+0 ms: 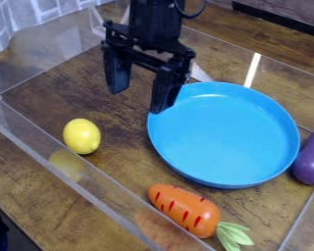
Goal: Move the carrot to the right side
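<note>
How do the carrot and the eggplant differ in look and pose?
The carrot is orange with red stripes; the eggplant is plain purple. The carrot shows pale green leaves, while no leaves show on the eggplant. The carrot lies wholly in view; the eggplant is cut off by the frame. Both lie outside the blue bowl.
</note>
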You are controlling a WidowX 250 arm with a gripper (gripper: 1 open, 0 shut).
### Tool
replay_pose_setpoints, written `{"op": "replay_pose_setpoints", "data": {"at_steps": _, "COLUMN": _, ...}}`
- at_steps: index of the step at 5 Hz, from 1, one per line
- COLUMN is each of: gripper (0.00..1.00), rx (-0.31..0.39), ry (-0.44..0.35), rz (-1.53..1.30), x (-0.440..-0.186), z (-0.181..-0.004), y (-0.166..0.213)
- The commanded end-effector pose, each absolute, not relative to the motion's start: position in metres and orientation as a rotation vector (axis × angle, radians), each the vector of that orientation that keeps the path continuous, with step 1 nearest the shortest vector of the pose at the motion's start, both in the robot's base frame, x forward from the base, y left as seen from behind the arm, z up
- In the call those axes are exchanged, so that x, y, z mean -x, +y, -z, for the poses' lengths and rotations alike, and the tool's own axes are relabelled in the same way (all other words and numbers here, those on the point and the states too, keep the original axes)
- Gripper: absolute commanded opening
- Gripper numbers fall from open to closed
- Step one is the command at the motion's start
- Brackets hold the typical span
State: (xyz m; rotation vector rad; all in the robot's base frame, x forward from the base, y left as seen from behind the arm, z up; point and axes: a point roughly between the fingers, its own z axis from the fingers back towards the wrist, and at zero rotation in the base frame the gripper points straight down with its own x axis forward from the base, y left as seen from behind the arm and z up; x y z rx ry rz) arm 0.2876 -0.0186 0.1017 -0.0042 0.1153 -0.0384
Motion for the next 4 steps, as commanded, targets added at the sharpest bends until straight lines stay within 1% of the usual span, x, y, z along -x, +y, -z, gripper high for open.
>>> {"op": "replay_pose_setpoints", "data": {"at_steps": 1, "gripper": 1.00, "rx": 0.005, "ry": 0.091, "rz": 0.056, "x": -0.289, "z": -0.103, "y": -0.025}}
{"op": "replay_pose_setpoints", "data": {"at_steps": 3, "gripper": 1.00, "rx": 0.002, "ry": 0.082, "rz": 0.079, "x": -0.285, "z": -0.090, "y": -0.040}}
{"op": "replay_pose_setpoints", "data": {"at_steps": 4, "gripper": 1.00, "rx": -0.001, "ry": 0.070, "rz": 0.096, "x": -0.277, "z": -0.085, "y": -0.054}}
